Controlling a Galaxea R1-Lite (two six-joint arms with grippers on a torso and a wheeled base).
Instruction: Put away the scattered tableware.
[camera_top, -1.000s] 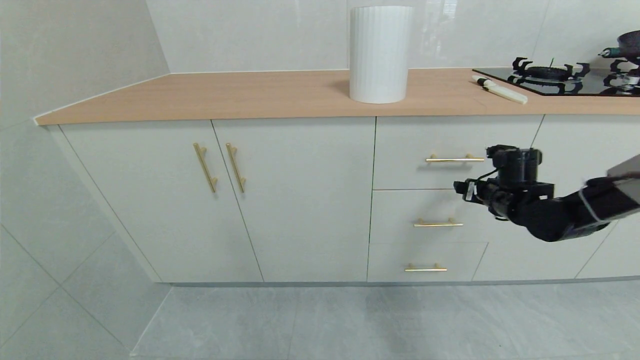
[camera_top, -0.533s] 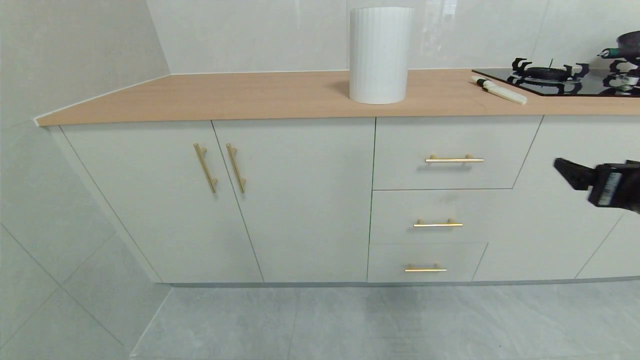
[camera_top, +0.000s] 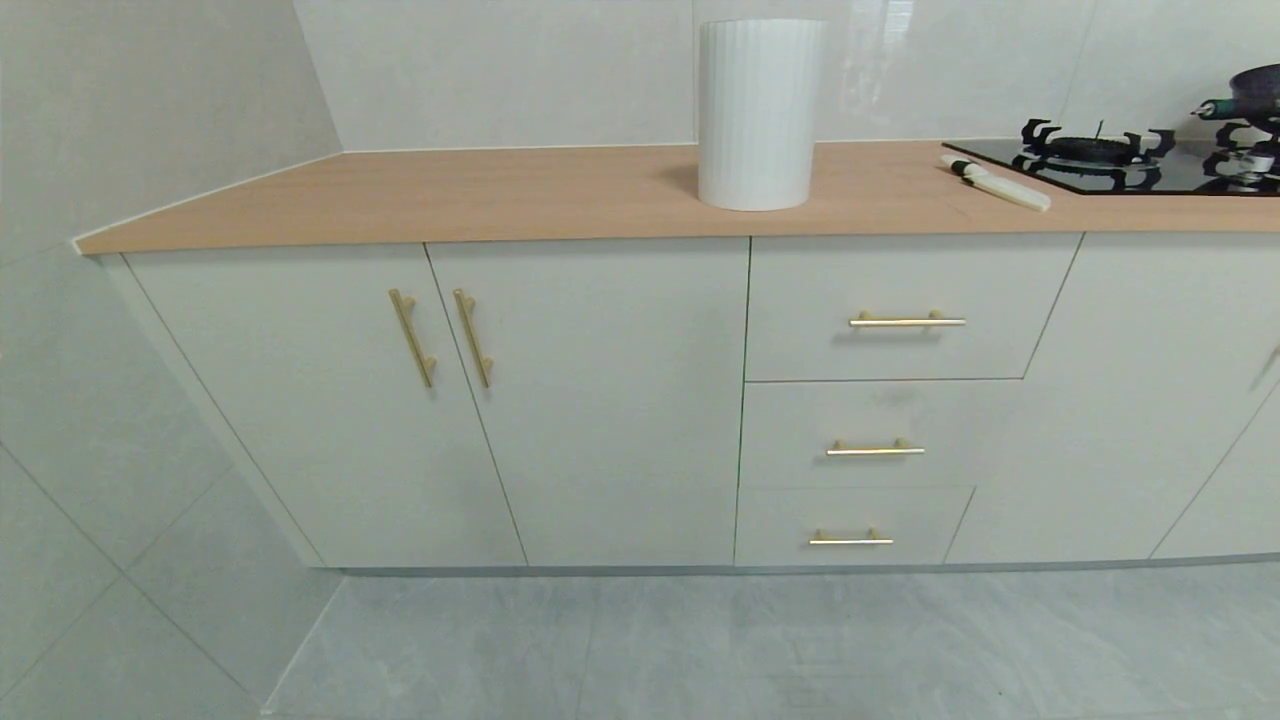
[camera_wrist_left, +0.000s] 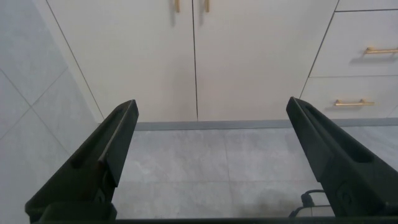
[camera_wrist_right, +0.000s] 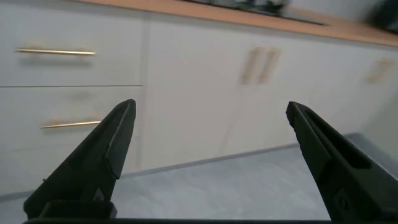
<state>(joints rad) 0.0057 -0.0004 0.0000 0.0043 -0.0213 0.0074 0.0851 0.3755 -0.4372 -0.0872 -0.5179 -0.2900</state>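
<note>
A light wooden tabletop (camera_top: 500, 190) is seen running along a tiled wall, above a row of pale cabinets. The knife (camera_top: 995, 182), cream-coloured with a dark end, is laid flat on the tabletop near its front edge, just beside the black gas hob (camera_top: 1090, 150) and well apart from the white ribbed cylinder (camera_top: 757, 115), which is stood upright farther to the left. A dark pot (camera_top: 1258, 82) is set on the hob at the far right; what is in it cannot be told.

Below the tabletop, two cabinet doors (camera_top: 450, 420) are shut, their gold handles (camera_top: 412, 337) set side by side. To the right of them, three drawers are stacked and all are closed: the top drawer (camera_top: 800, 330) lies beneath the cylinder, the middle drawer (camera_top: 790, 440) under it, and the bottom drawer (camera_top: 780, 525) just above the grey tiled floor (camera_top: 700, 640).

In the left wrist view, the left tool (camera_wrist_left: 211, 107) is held low over the floor, facing the seam between the cabinet doors, with the lower drawer handles off to one side. Its fingers (camera_wrist_left: 112, 149) are spread wide apart and nothing is held between them.

In the right wrist view, the right tool (camera_wrist_right: 211, 106) is pointed at the cabinet fronts, with two drawer handles on one side and a blurred pair of door handles beyond. Its fingers (camera_wrist_right: 109, 155) are likewise spread wide, and nothing is gripped.
</note>
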